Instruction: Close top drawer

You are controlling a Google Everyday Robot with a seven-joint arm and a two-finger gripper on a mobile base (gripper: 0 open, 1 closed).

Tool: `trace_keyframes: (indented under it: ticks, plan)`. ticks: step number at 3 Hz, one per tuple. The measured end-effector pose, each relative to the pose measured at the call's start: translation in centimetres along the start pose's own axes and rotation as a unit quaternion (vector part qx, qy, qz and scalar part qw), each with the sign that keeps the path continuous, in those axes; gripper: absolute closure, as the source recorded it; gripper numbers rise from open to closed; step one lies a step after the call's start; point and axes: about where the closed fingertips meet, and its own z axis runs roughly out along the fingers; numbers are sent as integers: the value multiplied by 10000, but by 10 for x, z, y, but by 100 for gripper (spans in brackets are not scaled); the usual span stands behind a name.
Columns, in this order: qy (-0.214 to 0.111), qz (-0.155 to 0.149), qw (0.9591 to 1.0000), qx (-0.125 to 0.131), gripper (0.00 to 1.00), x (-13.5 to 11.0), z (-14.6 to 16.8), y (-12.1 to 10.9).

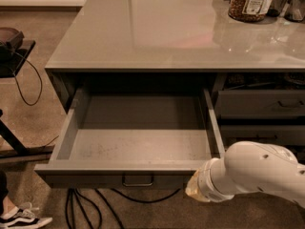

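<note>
gaping top drawer (138,149), end effector (196,191) at its front right corner, grip indiscernible

The tabletop (171,27) is smooth, grey and glossy, with a soft pinkish glare near its middle. At its far right corner stands a clear jar (251,1) of brown pieces with a pale label. Just beside the jar are darker vessels (278,1), cut off by the frame edge. Below lies brown carpet (40,109) with black cables (78,209) looping over it and a black-and-white shoe (24,218) at the lower left. The gripper (194,191) hangs low over the carpet — just before the right front corner of the open top drawer (138,147).
</note>
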Motion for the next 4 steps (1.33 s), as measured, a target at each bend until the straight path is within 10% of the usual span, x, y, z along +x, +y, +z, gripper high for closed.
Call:
trace_keyframes:
  ticks: [1,4]
  plan:
    - [-555,-44,9973,474,100,-15,7,-21]
    - [-848,-400,9917,885,100,-48,8,-58]
